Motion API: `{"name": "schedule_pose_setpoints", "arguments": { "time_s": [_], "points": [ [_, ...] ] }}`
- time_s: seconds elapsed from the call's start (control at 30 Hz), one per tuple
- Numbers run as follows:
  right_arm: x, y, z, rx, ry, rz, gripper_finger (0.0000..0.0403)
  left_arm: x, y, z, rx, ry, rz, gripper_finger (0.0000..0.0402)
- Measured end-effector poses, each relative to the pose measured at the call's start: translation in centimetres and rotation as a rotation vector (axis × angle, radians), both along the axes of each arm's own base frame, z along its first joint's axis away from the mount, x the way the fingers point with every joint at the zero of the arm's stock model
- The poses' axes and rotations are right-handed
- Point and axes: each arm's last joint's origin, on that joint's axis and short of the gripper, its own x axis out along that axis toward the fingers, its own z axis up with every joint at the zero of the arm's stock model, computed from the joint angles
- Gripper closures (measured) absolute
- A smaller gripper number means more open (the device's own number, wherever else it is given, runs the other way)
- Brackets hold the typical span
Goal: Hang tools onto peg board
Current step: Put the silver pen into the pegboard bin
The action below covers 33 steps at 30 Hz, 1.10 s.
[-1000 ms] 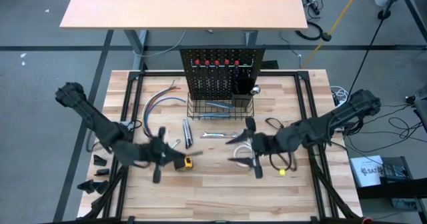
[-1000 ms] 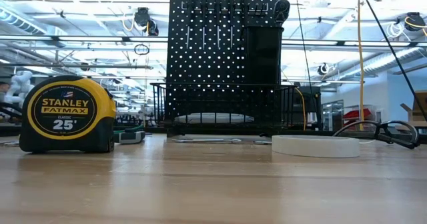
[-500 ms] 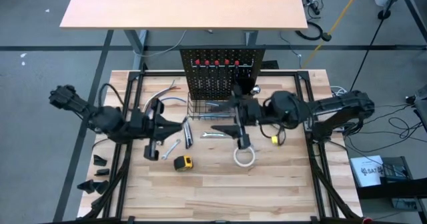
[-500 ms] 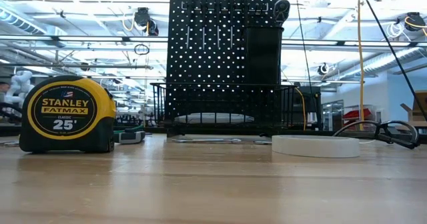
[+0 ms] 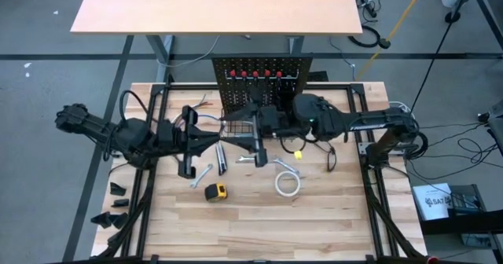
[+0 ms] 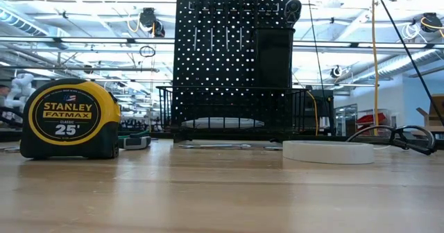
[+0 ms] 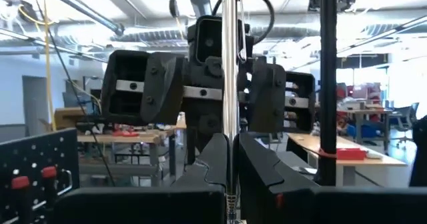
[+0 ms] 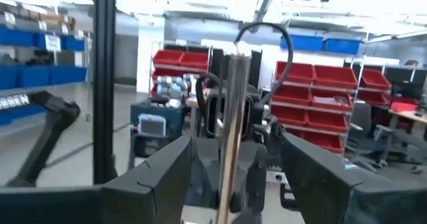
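In the left wrist view my left gripper (image 7: 230,143) is shut on a slim silver tool (image 7: 229,64). In the high view it (image 5: 214,142) hovers in front of the wire basket (image 5: 259,126), pointing at the table's right. My right gripper (image 5: 253,138) faces it, open. Its fingers (image 8: 183,157) stand wide on either side of the tool's free end (image 8: 237,97) without touching. The black peg board (image 5: 255,83) stands behind, with red-handled screwdrivers (image 5: 255,74) hanging along its top. My left gripper pinches the silver tool's shaft (image 7: 230,127) between its two fingers. The fingers come level from the table's left and grip across the upright tool. The tool sticks up above the fingertips, lifted clear of the table.
On the table lie three wrenches (image 5: 203,172) (image 5: 247,159), a grey utility knife (image 5: 222,158), the yellow tape measure (image 5: 215,191) (image 6: 69,118) and the white tape roll (image 5: 288,184) (image 6: 327,151). The black cup holder (image 6: 272,56) hangs on the board's right side.
Both grippers have risen from the table's near part and swung toward its far edge. The right also moved left off the tape roll, which now lies uncovered. They now face each other in front of the basket.
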Motion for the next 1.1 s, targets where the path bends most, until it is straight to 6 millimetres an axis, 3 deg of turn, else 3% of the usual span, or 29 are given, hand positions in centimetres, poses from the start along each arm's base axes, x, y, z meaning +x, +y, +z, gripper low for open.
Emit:
{"name": "schedule_pose_setpoints", "arguments": {
  "time_s": [0.2,0.47,0.73,0.87,1.1],
  "points": [
    [1.1,0.1,0.2,-0.019,0.013,-0.003,0.0213,0.0,0.7,0.2,-0.003,-0.017,0.027,0.0389],
    [0.9,-0.2,0.5,-0.047,0.006,-0.022,0.0279,-1.1,1.1,1.0,0.034,-0.056,0.034,0.0389],
    [1.0,-0.4,0.5,-0.054,-0.008,-0.037,0.0334,-1.0,1.3,0.9,0.048,-0.048,0.028,0.0389],
    [1.1,-0.5,0.2,-0.06,0.02,-0.038,0.0325,-1.0,1.3,0.9,0.062,-0.049,0.029,0.0389],
    [1.2,-1.2,0.2,-0.009,0.028,-0.041,0.0265,-0.7,1.2,0.6,0.069,-0.025,0.029,0.0389]
  ]
}}
